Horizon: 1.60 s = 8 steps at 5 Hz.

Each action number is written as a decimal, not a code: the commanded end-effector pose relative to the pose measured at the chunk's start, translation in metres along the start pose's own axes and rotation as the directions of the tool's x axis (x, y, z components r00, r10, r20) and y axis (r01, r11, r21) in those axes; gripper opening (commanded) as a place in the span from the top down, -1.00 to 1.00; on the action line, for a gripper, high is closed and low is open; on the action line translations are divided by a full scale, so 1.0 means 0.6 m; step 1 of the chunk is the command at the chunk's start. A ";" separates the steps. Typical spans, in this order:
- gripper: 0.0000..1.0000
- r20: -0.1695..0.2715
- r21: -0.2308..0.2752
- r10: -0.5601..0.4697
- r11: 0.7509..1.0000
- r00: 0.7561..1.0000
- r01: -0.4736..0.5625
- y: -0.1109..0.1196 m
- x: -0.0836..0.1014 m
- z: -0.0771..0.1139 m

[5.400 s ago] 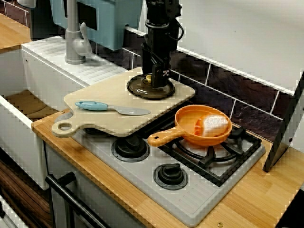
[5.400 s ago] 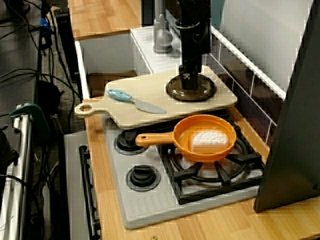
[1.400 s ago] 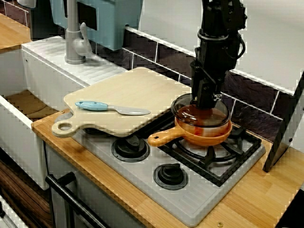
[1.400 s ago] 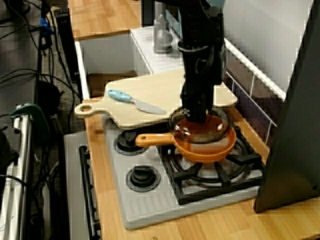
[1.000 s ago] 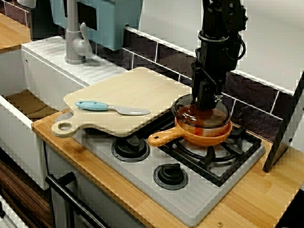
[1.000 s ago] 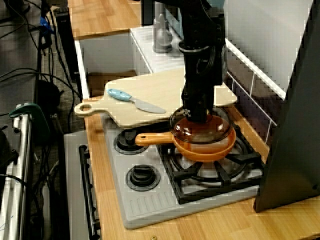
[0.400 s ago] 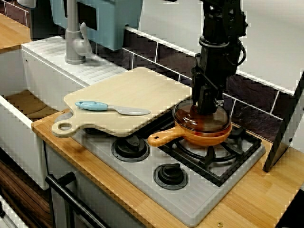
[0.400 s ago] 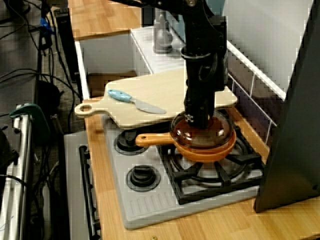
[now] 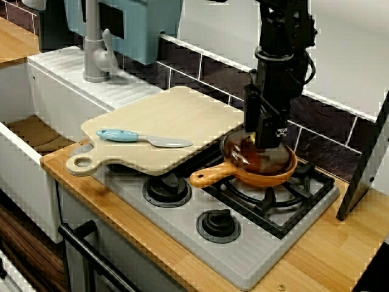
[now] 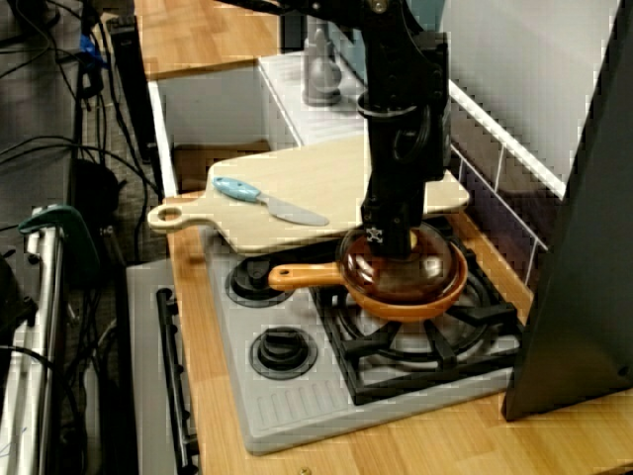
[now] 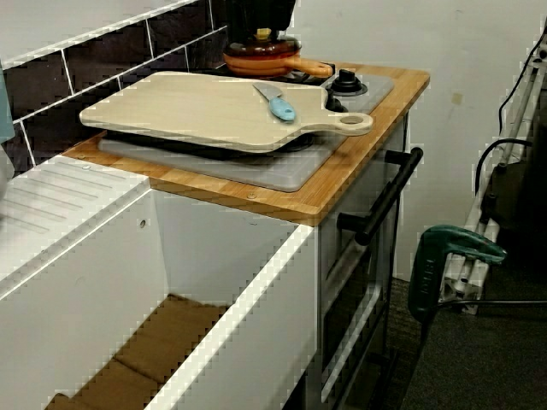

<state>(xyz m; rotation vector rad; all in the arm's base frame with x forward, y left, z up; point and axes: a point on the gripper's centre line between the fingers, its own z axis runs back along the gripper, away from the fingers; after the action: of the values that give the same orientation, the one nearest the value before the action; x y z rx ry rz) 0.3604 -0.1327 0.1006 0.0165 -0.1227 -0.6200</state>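
Moved off the pale wooden cutting board (image 9: 164, 118), the round brown glass lid (image 9: 248, 157) now rests on the orange frying pan (image 9: 211, 177), right of centre. The black gripper (image 9: 267, 140) stands over its knob (image 11: 263, 34), perhaps gripping; I cannot tell how the jaws stand.

This is a play kitchen set up in a lab corner. Seen from the front corner, a grey tap (image 9: 94, 52) stands at the upper left over a white sink (image 9: 18, 170). Dark wall tiles (image 9: 316, 143) run behind a grey hob (image 9: 182, 225) with grates and knobs, where an orange pan (image 9: 261, 179) sits. From the sink end, an oven handle (image 11: 385, 201) shows at centre right. From above, cables (image 10: 35, 148) trail along the left edge.
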 end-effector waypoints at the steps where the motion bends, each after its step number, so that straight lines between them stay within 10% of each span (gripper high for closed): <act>1: -1.00 0.077 -0.007 0.019 1.000 0.997 -0.019 0.014 -0.005 0.036; 4: -1.00 0.146 -0.028 0.129 0.992 0.981 -0.127 0.057 -0.104 0.125; 8: -1.00 0.052 0.058 -0.024 0.998 0.998 0.021 0.089 -0.196 0.072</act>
<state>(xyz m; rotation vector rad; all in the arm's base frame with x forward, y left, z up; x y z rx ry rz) 0.2902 -0.0261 0.1189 0.0304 -0.1355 -0.6380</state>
